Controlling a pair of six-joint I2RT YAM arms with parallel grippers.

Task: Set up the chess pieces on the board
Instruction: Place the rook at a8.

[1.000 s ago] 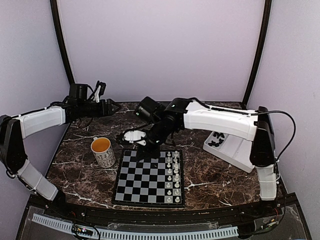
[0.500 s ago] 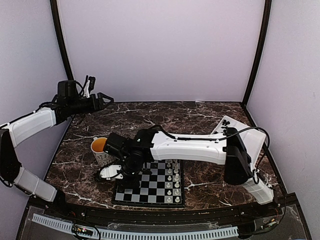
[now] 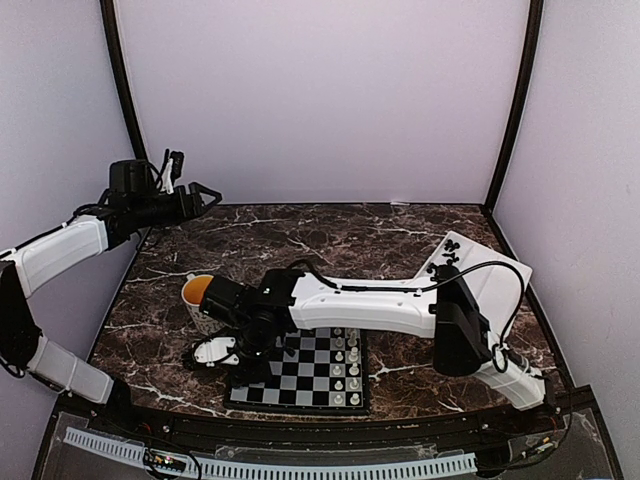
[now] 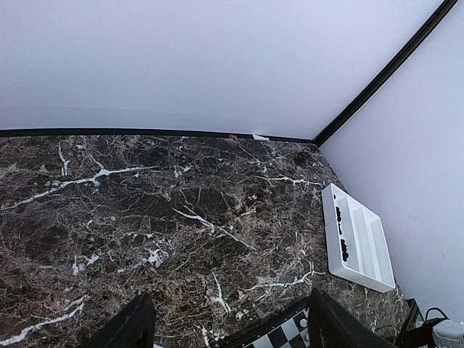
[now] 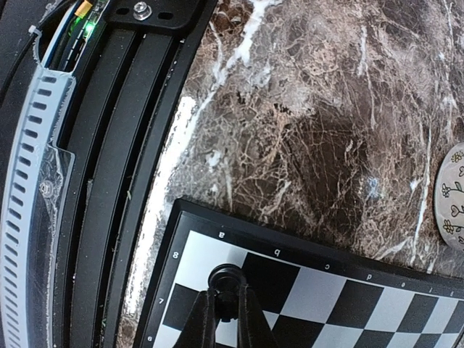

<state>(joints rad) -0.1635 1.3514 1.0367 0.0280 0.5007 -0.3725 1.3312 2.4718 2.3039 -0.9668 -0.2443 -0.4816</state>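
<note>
Right wrist view: your right gripper (image 5: 225,312) is pinched tight on a black chess piece (image 5: 225,278) at a corner square of the board (image 5: 304,255). Farther back, your left gripper (image 3: 203,196) hangs wide open and empty above the table (image 3: 330,235).

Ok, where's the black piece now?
In the right wrist view, the black piece is pinched in the right hand at the board's near-left corner.

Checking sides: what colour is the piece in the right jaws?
Black piece, clearest in right wrist view.
</note>
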